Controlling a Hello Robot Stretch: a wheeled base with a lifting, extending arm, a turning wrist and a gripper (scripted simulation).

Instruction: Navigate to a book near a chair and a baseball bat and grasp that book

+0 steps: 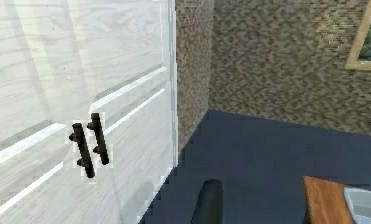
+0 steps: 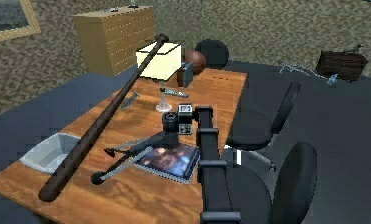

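One book (image 2: 173, 160) lies flat on the table (image 2: 208, 88) just beside the claw (image 2: 106, 166), the bat (image 2: 108, 115) near its other side, two chairs (image 2: 263, 118) past the book, and whether the claw holds anything I cannot tell.

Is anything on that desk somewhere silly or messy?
Yes: a long baseball bat lies slantwise across the wooden desk, a funny place for sports gear. Its thin end points toward the white lamp. The book beside it lies flat; nothing looks spilled or broken.
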